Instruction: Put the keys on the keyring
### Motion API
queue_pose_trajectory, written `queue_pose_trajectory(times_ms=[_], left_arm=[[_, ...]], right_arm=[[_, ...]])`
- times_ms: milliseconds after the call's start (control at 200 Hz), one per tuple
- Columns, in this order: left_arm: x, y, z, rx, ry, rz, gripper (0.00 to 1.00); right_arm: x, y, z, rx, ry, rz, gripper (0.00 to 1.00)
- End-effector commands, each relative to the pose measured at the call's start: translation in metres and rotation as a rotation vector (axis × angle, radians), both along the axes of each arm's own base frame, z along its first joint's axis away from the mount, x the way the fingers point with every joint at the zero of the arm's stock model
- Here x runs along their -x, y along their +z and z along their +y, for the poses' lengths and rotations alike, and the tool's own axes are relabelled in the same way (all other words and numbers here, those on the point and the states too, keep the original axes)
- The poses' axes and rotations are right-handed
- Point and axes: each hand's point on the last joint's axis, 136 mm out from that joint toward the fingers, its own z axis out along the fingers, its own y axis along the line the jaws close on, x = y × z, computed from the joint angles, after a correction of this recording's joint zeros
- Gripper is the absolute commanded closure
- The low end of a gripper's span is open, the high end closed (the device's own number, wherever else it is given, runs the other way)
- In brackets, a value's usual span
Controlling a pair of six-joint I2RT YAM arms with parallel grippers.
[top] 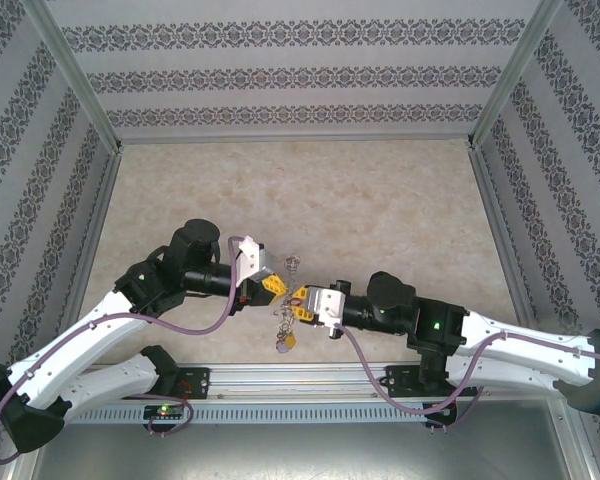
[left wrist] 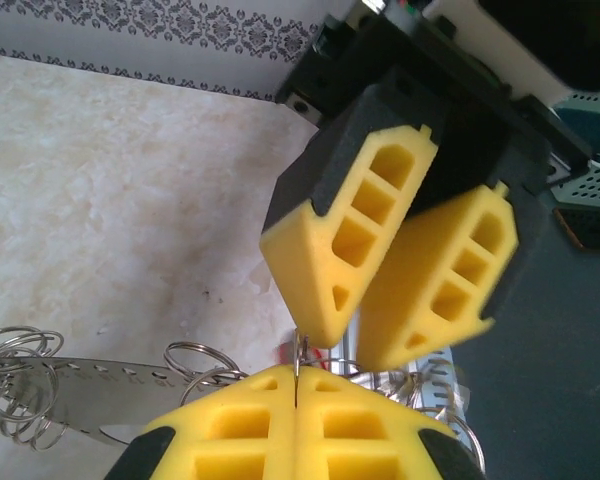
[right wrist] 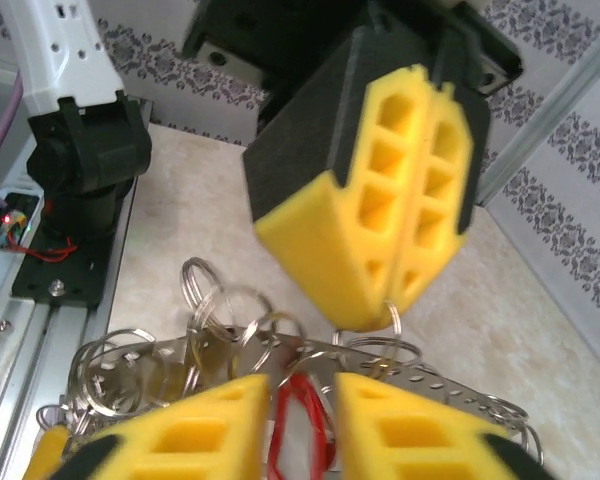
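2 grippers meet above the table's near edge in the top view: the left gripper (top: 275, 285) and right gripper (top: 302, 297) sit tip to tip, and the keyring (top: 284, 322) hangs between and below them with its bunch of keys and tags. The table (top: 380, 200) is beige marble, with patterned walls (top: 280, 80) on 3 sides.

From the left wrist, we see the left gripper's pads (left wrist: 230, 430) pressed together on the keyring's thin wire. A holed metal strip (left wrist: 90, 375) and loose rings (left wrist: 15, 385) lie behind.

From the right wrist, the right gripper's pads (right wrist: 200, 430) stand apart with a red tag (right wrist: 298, 430) in the gap. We cannot tell if they touch it.
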Motion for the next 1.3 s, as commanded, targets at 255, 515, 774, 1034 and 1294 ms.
queue_pose_trajectory(times_ms=[255, 515, 774, 1034, 1294], left_arm=[[0.003, 0.034, -0.001, 0.085, -0.014, -0.1, 1.0], [0.011, 0.036, -0.005, 0.108, -0.051, -0.129, 1.0], [0.02, 0.05, -0.005, 0.203, -0.06, -0.17, 1.0], [0.024, 0.053, -0.005, 0.247, -0.071, -0.162, 1.0], [0.026, 0.053, -0.007, 0.266, -0.082, -0.152, 1.0]], right_arm=[[-0.003, 0.029, -0.037, -0.158, -0.107, 0.01, 0.63], [-0.002, 0.065, -0.033, -0.29, -0.028, 0.109, 0.69], [0.007, 0.059, -0.011, -0.271, 0.074, 0.221, 0.7], [0.009, 0.064, -0.006, -0.288, 0.101, 0.217, 0.75], [0.005, 0.063, -0.001, -0.28, 0.09, 0.216, 0.8]])
